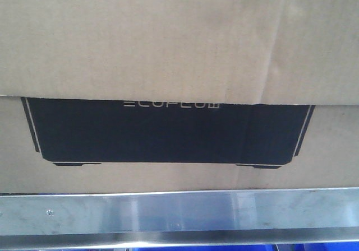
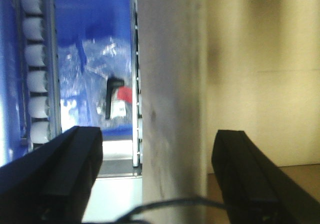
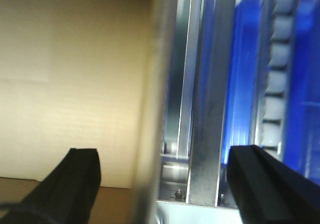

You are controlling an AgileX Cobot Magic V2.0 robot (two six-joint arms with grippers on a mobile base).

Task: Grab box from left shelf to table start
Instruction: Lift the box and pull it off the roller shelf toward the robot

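The box [image 1: 179, 38], a brown carton with a black ECOFLOW panel, fills the front view and rests on the left shelf behind its silver rail [image 1: 179, 212]. In the left wrist view my left gripper [image 2: 157, 176] is open. Its black fingers [image 2: 75, 169] straddle the box's pale, blurred left edge [image 2: 172, 84], and the tan face [image 2: 260, 59] lies to the right. My right gripper [image 3: 165, 184] is open too and straddles the box's right edge [image 3: 150, 109], with one finger [image 3: 75, 184] in front of the cardboard [image 3: 75, 59]. The table is out of view.
Left of the box a blue bin [image 2: 95, 44] holds a clear plastic bag, beside a white roller track [image 2: 37, 74]. Right of the box stand a metal upright [image 3: 205, 109], another roller track [image 3: 277, 59] and blue bin walls. Blue shows under the rail [image 1: 224, 247].
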